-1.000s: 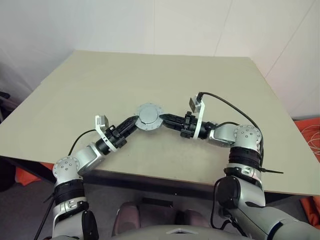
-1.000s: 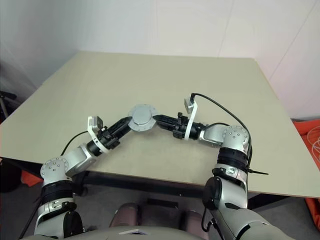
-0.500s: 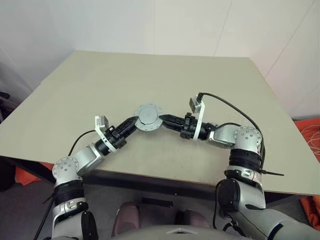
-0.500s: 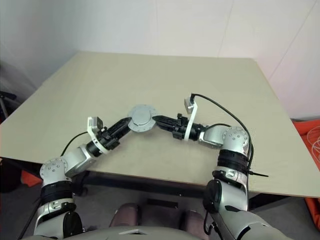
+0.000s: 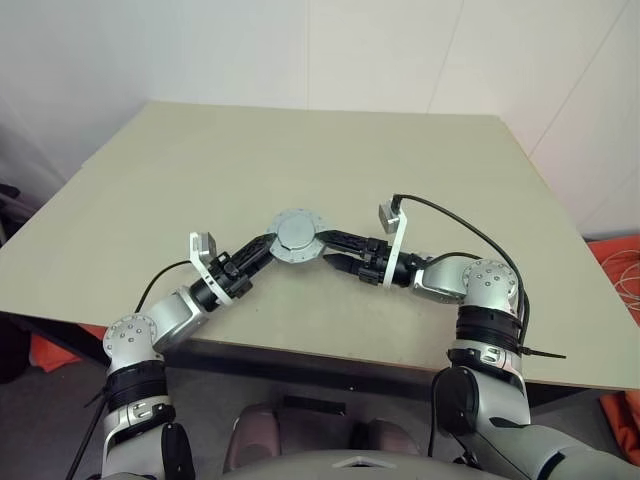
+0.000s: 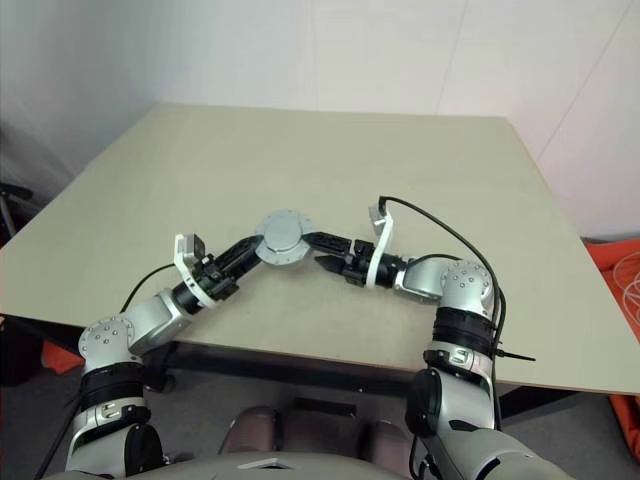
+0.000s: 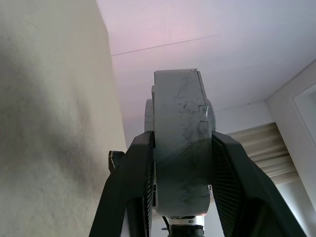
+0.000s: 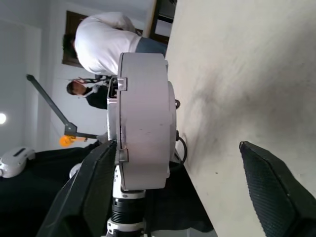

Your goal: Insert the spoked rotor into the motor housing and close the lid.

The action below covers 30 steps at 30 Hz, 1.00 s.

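Grey motor housing (image 5: pixel 296 236) pinched edgewise in left gripper (image 5: pixel 268 245) jaws above table (image 5: pixel 200 160), right gripper (image 5: pixel 335 252) jaws spread wide, let go.

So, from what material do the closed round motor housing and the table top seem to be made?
The motor housing looks like grey metal with a matt finish: its rim shows fine scuffs and a seam where the lid meets it, though painted plastic cannot be ruled out. The table top looks like a smooth beige laminate or painted board: an even colour, no grain, only soft reflections.
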Motion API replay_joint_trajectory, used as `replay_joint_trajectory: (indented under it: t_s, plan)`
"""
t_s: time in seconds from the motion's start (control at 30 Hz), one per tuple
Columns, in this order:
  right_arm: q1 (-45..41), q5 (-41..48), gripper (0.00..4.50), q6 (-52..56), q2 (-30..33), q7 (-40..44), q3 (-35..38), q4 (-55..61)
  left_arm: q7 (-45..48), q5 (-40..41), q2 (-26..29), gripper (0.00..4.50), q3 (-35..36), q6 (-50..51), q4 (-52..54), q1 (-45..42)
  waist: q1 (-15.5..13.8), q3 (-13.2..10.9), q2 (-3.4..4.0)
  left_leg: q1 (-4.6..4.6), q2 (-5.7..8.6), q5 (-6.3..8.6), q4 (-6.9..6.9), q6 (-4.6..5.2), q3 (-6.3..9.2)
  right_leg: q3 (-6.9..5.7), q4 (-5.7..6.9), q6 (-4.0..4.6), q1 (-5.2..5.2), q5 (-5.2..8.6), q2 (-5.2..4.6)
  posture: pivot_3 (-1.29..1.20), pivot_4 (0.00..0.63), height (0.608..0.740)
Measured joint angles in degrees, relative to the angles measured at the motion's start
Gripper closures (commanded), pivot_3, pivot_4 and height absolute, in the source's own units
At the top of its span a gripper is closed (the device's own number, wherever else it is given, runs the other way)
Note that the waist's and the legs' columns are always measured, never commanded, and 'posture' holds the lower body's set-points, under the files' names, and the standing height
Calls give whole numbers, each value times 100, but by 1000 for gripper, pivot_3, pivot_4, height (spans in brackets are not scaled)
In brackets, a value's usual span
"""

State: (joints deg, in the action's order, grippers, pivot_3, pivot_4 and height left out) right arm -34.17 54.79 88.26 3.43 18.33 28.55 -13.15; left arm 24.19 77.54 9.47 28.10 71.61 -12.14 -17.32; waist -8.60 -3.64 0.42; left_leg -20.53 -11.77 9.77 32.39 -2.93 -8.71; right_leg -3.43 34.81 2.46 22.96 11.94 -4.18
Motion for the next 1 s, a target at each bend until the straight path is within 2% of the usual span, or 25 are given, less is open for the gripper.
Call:
replay_joint_trajectory:
  t_s: [0.23,0.43,0.5,0.8,1.0]
  plan:
    - [-2,-1,0,-37,215,27,127,-2,-247,5,-96,3268,9,-291,26,7,-2,0,0,0,0,0,9,0,2,0,1,-4,-5,-3,0,0,0,740]
    - [-57,-5,0,-192,666,193,94,27,-577,238,-79,3268,296,-625,147,111,2,0,0,0,0,0,14,1,2,0,1,-6,-9,-4,0,0,0,740]
    - [-59,-31,0,-288,849,339,-125,134,-688,252,-88,3268,384,-807,148,146,1,0,0,1,0,0,14,1,2,0,2,-6,-9,-4,0,0,0,740]
    - [271,-713,0,-1445,2084,1727,-2120,1221,-1550,87,-380,3268,1036,-2565,-235,-102,-14,-2,-7,4,-1,9,48,16,12,-8,-7,-21,-42,-10,-1,0,0,740]
    - [312,-915,0,-1965,2277,2237,-2479,1335,-1900,108,-504,3268,1524,-3449,-743,-522,-17,1,-43,6,-1,14,69,25,19,-8,-9,-28,-59,-14,-1,0,0,740]
